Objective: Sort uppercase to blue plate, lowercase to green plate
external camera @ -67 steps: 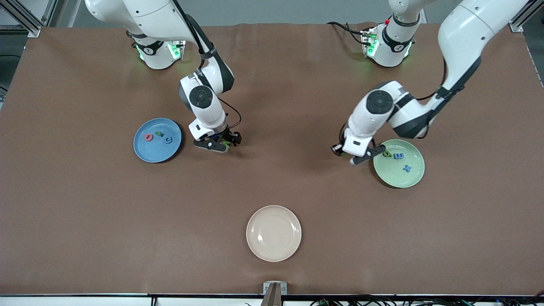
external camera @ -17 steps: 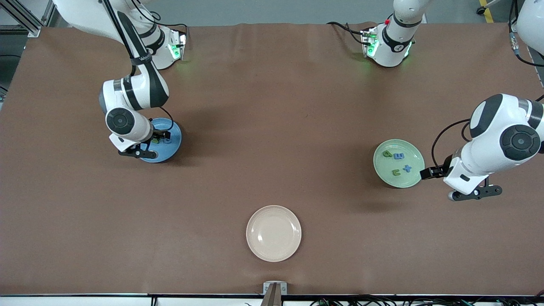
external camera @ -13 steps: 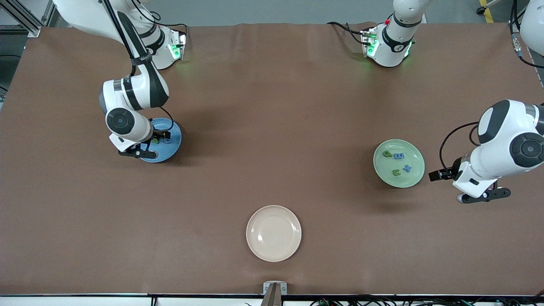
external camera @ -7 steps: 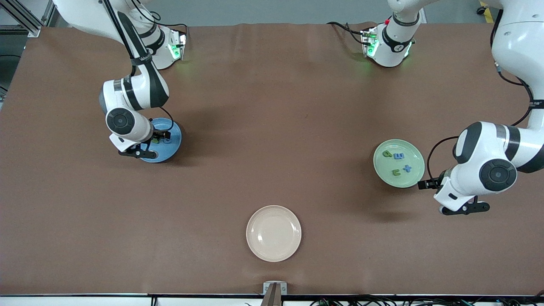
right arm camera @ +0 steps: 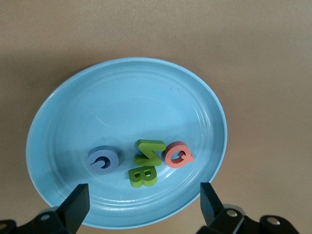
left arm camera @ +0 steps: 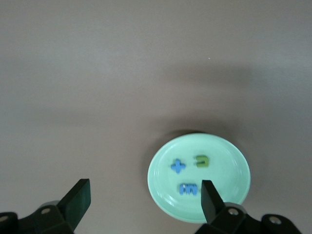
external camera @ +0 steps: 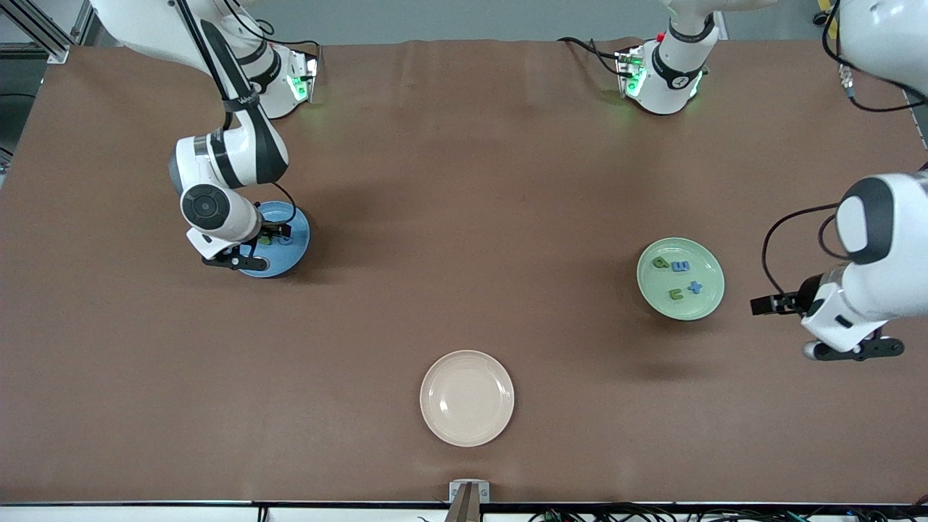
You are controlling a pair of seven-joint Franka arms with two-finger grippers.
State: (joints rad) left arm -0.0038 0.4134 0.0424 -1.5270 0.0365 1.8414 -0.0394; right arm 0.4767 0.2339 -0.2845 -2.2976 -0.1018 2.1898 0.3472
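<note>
Front view: the glossy round blue plate point(external camera: 290, 243) lies toward the right arm's end of the brown table point(external camera: 464, 217), half hidden under the right end effector point(external camera: 235, 259), which hangs low over it. The pale mint-green round plate point(external camera: 680, 278) lies toward the left arm's end and carries four small foam lowercase letters point(external camera: 678, 276). The left end effector point(external camera: 855, 350) is over bare table just beside that plate. A cream round plate point(external camera: 467, 398), nearest the camera, holds nothing, likely because every letter is sorted.

Left wrist view: the left end effector is spread and empty; the green plate shows a blue plus shape, a green u and a blue m.

Right wrist view: the right end effector point(right arm camera: 141, 207) is spread and empty above the blue plate, where four foam uppercase letters point(right arm camera: 141, 163) cluster: blue G, green N overlapping green B, red-pink Q.
</note>
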